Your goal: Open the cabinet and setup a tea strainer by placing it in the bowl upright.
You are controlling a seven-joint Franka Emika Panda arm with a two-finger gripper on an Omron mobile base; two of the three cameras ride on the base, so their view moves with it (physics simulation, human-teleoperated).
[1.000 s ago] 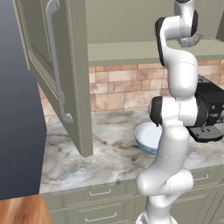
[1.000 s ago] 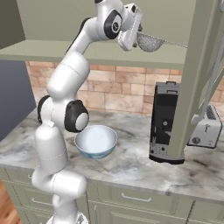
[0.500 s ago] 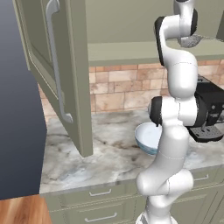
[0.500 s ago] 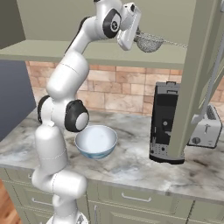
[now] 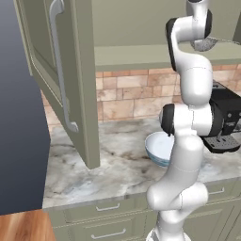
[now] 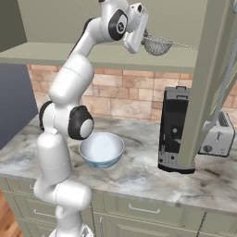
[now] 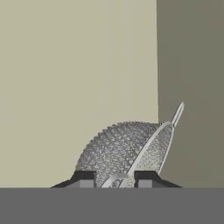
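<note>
Your cabinet (image 5: 70, 80) already stands open, its olive door swung out toward you on the left, so the first part of the job looks done. The arm reaches up into the cabinet's open space above the desk (image 6: 139, 171). Down on the desk, just right of the arm's base, the bowl (image 6: 102, 149) sits empty, white inside, well below and apart from the strainer (image 6: 156, 45). To the right of the bowl stands a black coffee machine (image 6: 173, 129).

The claw (image 7: 114, 178) has its two dark tips close together on the rim of the strainer's mesh cup, so it seems clamped on the strainer, at shelf height inside the cabinet. Still to do, by my reading: carry the strainer out and down, then set it upright in the bowl.

The right view shows the strainer's thin handle pointing right along the shelf. The left view shows the strainer mostly in sight beside the arm. The hand view alone shows the grip up close.
</note>
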